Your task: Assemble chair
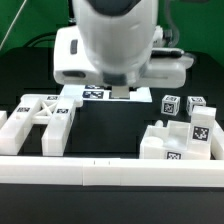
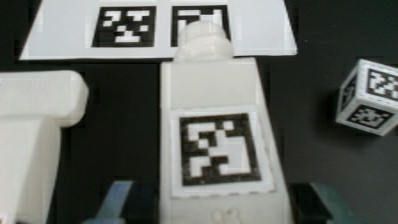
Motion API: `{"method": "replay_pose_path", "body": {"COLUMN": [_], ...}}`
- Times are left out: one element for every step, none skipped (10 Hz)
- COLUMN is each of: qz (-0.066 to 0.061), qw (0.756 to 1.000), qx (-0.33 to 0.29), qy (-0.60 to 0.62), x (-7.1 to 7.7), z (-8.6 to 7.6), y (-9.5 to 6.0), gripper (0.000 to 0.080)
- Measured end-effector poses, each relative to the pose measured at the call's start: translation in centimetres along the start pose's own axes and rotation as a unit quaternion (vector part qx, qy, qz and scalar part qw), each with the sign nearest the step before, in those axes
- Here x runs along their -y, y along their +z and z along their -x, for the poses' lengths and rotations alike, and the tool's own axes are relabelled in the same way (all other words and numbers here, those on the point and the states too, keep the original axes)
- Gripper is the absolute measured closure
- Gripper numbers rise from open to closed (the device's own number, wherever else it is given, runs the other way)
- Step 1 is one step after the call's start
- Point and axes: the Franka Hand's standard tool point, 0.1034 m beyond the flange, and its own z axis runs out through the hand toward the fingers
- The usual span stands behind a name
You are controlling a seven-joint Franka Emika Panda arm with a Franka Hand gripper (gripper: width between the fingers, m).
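Observation:
In the wrist view a long white chair part [image 2: 221, 110] with a square tag and a peg on its far end is held up above the black table. My gripper [image 2: 221, 202] straddles its near end, one finger against each long side, shut on it. In the exterior view my gripper [image 1: 120, 90] hangs low at the table's middle and hides that part. An X-braced side frame [image 1: 45, 118] lies toward the exterior view's left. The chunky seat block [image 1: 185, 142] is at the exterior view's right, with two small tagged cubes [image 1: 170, 103] [image 1: 196, 103] behind it.
The marker board [image 2: 107, 30] [image 1: 92, 95] lies just past the part's peg end. A chunky white part [image 2: 36, 110] lies close on one side, a tagged cube [image 2: 368, 95] on the other. A low white border rail [image 1: 110, 172] runs along the front.

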Motion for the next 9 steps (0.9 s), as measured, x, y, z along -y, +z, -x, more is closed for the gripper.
{"method": "replay_pose_path", "body": {"qz": [0.004, 0.004, 0.004, 0.004, 0.004, -0.002, -0.020, -0.021, -0.021], "qw": [1.000, 1.000, 1.000, 0.999, 0.999, 0.999, 0.996, 0.994, 0.990], "qx": [-0.011, -0.023, -0.025, -0.040, -0.040, -0.047, -0.085, -0.101, -0.137], "qy": [-0.008, -0.018, -0.017, -0.017, -0.017, -0.009, 0.013, 0.022, 0.022], "x": [0.7, 0.8, 0.7, 0.7, 0.6, 0.7, 1.0, 1.3, 1.4], "z": [0.2, 0.1, 0.1, -0.4, -0.4, -0.7, -1.6, -1.7, -2.4], "y": [-1.2, -1.8, -1.7, -1.9, -1.9, -2.0, -2.9, -3.8, -5.1], "gripper": [0.0512, 0.0512, 0.0512, 0.0512, 0.0512, 0.0512, 0.0512, 0.0512, 0.0512]}}
